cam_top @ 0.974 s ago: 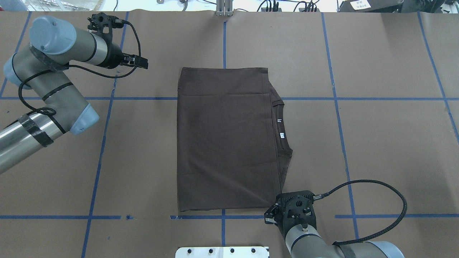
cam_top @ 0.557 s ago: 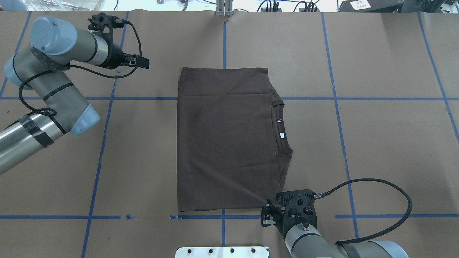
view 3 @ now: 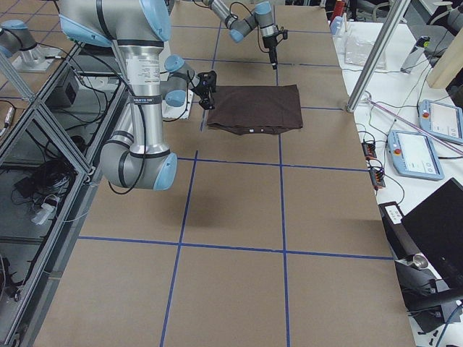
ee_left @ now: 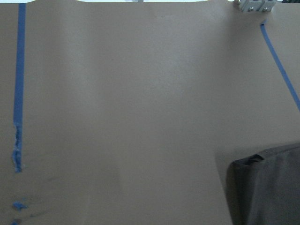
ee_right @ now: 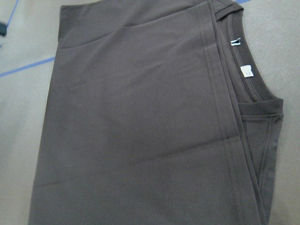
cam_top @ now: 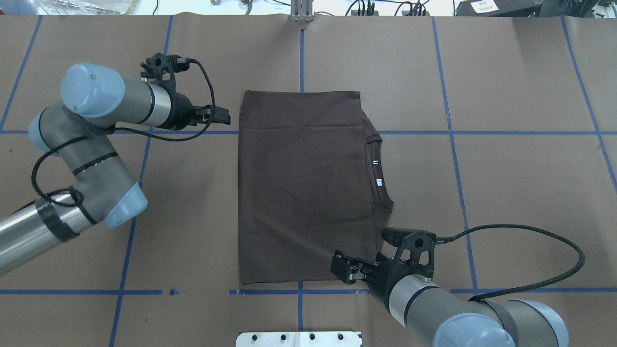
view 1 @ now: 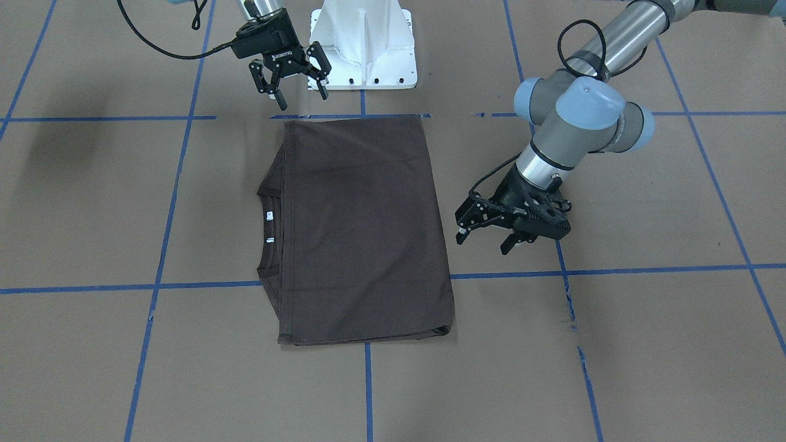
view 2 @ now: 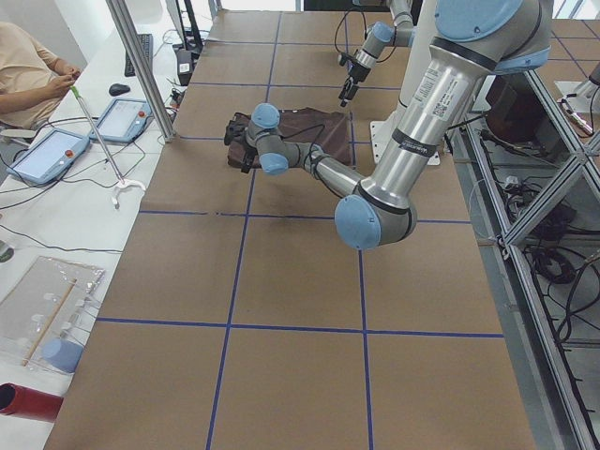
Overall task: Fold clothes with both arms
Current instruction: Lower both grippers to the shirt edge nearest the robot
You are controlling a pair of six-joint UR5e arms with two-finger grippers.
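The clothes are one dark brown T-shirt (cam_top: pixel 303 193) lying flat on the table, folded to a rectangle. Its collar and white tags (cam_top: pixel 378 174) stick out on the right edge. My left gripper (cam_top: pixel 222 114) is open and hovers just off the shirt's left edge near the far corner; in the front-facing view the left gripper (view 1: pixel 483 241) shows spread fingers with nothing between them. My right gripper (cam_top: pixel 340 267) is open over the shirt's near right corner; the right gripper (view 1: pixel 299 92) holds nothing. The right wrist view is filled by the shirt (ee_right: pixel 140 131).
The brown paper table cover carries a grid of blue tape lines (cam_top: pixel 453 132). The white pedestal base (view 1: pixel 365 43) stands at the robot's edge, just behind the right gripper. A person (view 2: pixel 28 66) sits past the far side by tablets (view 2: pixel 47 155) and a metal post (view 2: pixel 141 66).
The left arm has swung right and nearer, bringing its gripper close to the shirt's left edge. The right gripper has turned and moved left over the shirt's near right corner.
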